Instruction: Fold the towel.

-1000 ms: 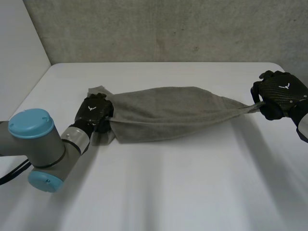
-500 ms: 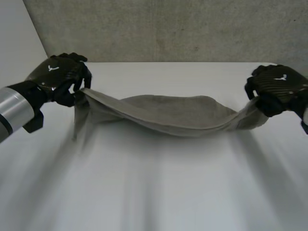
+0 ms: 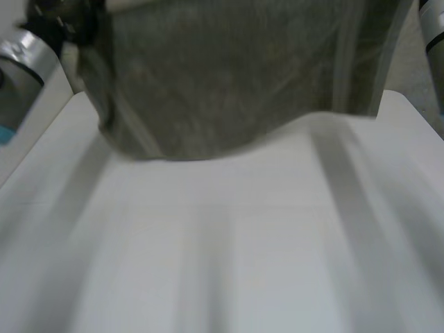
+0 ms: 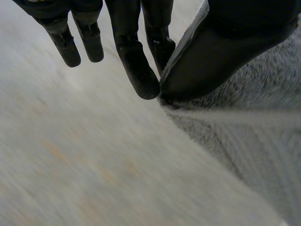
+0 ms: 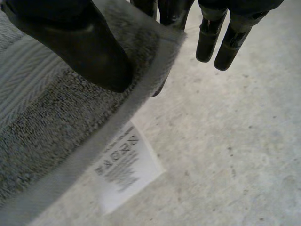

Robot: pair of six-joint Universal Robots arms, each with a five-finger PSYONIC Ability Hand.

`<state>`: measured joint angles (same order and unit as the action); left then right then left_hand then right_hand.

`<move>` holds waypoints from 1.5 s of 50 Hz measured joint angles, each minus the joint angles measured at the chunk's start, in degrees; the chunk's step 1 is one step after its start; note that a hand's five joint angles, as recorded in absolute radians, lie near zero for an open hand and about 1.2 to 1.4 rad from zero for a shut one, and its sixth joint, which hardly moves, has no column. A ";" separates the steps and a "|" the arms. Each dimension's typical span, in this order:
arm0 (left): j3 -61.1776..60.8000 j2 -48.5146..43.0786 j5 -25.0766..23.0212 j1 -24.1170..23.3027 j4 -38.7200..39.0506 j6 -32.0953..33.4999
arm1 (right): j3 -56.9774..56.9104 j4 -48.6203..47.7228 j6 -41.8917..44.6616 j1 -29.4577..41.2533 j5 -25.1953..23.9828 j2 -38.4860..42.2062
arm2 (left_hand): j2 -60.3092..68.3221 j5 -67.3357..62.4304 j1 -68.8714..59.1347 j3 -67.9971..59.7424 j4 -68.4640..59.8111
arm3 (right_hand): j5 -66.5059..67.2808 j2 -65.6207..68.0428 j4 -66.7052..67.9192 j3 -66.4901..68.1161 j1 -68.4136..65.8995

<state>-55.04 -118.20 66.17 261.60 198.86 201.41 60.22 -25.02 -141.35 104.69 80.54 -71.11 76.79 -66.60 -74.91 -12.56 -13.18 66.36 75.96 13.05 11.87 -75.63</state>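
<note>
towel (image 3: 229, 76) held aloft, lower edge over table (image 3: 243, 243)

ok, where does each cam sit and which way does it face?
Head view: between and behind the arms, looking down at the white table; grey towel hangs across, left arm and right arm at the sides.
Left wrist view: on the left wrist, looking along the palm; left robot hand pinches a towel edge.
Right wrist view: on the right wrist, along the palm; right robot hand pinches the towel corner by its white label.
Shared: all three show the towel.
</note>
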 measured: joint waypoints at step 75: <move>-45.24 -2.29 -4.18 -1.63 9.66 0.56 | 43.16 16.07 -8.71 -20.57 -21.68 -12.54 | -26.45 27.08 24.74 0.00 0.00 | 0.13 0.00 0.00 0.00 0.00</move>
<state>-100.28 -120.48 61.99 259.97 208.52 201.97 103.38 -8.95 -150.07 84.11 58.86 -83.65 50.34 -39.52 -50.17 -12.56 -13.19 66.49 75.96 13.05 11.87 -75.63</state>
